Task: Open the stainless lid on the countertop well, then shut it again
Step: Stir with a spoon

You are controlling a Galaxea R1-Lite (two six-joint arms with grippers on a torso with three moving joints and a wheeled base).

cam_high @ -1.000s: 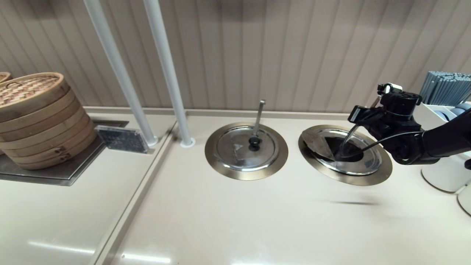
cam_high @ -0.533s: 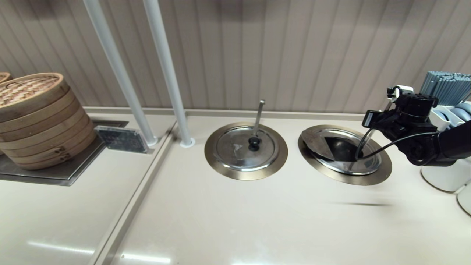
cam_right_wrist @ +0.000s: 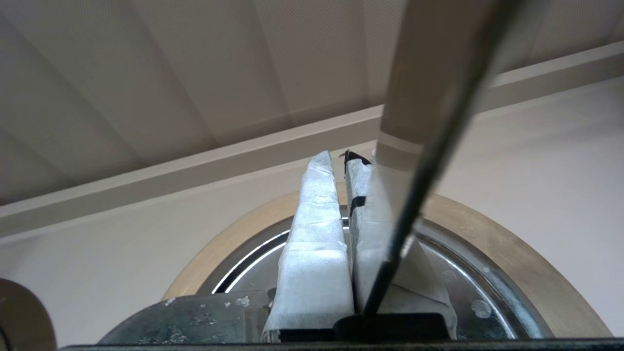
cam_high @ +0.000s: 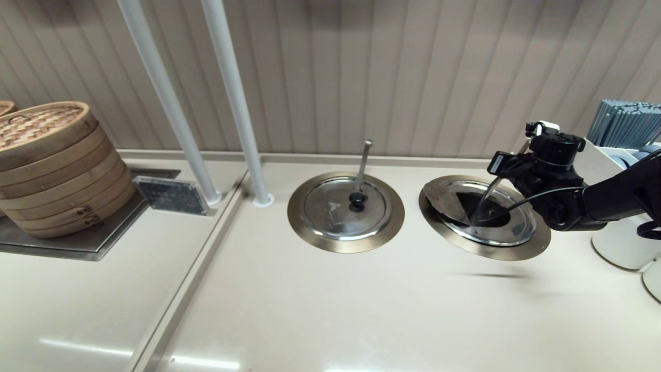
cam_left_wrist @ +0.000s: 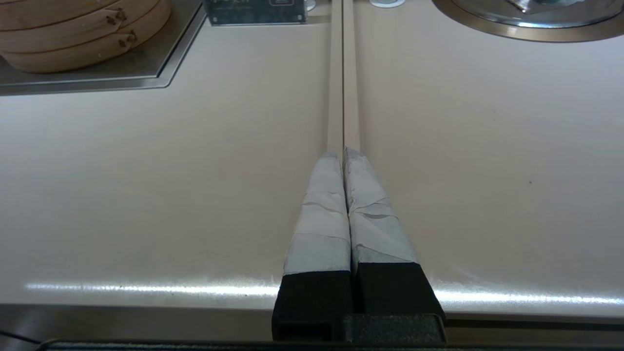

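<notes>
Steel: two lids — stainless lid [cam_high: 485, 217], twin lid [cam_high: 345, 207].

Round shiny steel lid [cam_high: 498, 222]: polished metal, mirror-glossy.
Wide bronze-coloured rim ring of well [cam_high: 532, 247]: brushed metal, satin.
Cream countertop [cam_high: 330, 310]: smooth, semi-gloss.
Stacked bamboo steamer baskets [cam_high: 51, 165]: matt wood, woven top.
Left gripper [cam_left_wrist: 343, 155] fingertips [cam_left_wrist: 321, 214]: wrinkled grey-white tape, matt; black base.

I see the stainless lid [cam_high: 508, 227] sitting on the countertop well [cam_high: 484, 217], round and shiny, with its wedge-shaped flap [cam_high: 446, 200] folded back toward the left (dark opening exposed beneath). The well's wide bronze rim rings it, right of the twin.
</notes>
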